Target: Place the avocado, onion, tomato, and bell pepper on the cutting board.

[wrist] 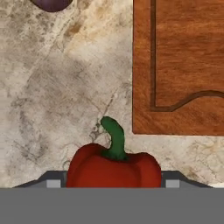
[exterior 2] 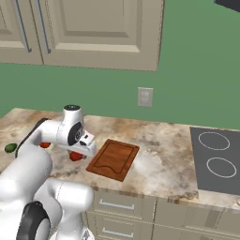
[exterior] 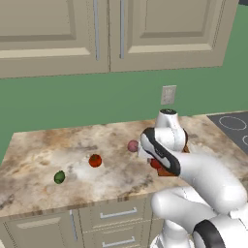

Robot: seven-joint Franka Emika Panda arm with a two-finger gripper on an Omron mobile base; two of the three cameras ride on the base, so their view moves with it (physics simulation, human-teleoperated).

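In the hand view the bell pepper (wrist: 113, 168) sits at the bottom centre of the frame, green stem up, squarely between the two dark finger tips of the pincer (wrist: 113, 183), which press against its left and right flanks: the pincer is clenched on the bell pepper. The cutting board (wrist: 183, 65) fills the upper right of that view, lying on the marbled tabletop (wrist: 65, 96), apart from the pepper, and the onion (wrist: 51, 3) peeks in at the top left edge. In the left base view the tomato (exterior: 95, 160) lies left of centre on the tabletop, the avocado (exterior: 59, 177) further toward the lower left, both well apart from the board.
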